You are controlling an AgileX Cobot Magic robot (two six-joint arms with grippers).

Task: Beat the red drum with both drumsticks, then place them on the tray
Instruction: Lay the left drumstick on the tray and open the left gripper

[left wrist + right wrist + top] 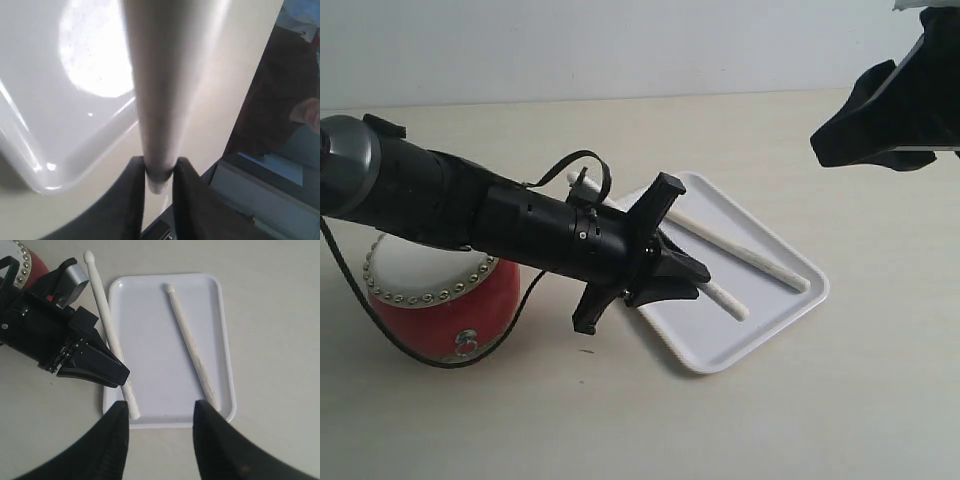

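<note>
Nearest, left side: red drum (438, 300) upright on the table (770, 420), cream skin up, stud ring showing. Left arm crosses above it, black cable (345, 285) hanging down past the drum's side

Left gripper (695, 280) is over the drum-side edge of the tray (720, 345), clamped on one drumstick (101, 300). Wrist view confirms it: both fingers (131, 200) tight on the shaft near its butt end, tray corner right below. That stick runs diagonally, with the rounded tip poking out past the tray's edge behind the arm and the butt end over the tray floor. Can't tell whether the butt touches the floor or sits just above it

Tray lies flat on the table to the right of the drum, apart from it, turned at an angle to the table edge

Other drumstick (740, 250) lies loose inside the tray, flat on the floor, roughly parallel to the gripped one and not touching it. Nothing holds it

Farthest, top right: right gripper (880, 125) up in the air, well clear of tray and sticks. Its fingers (112, 445) are partly open with nothing between them, camera looking down on the tray
</note>
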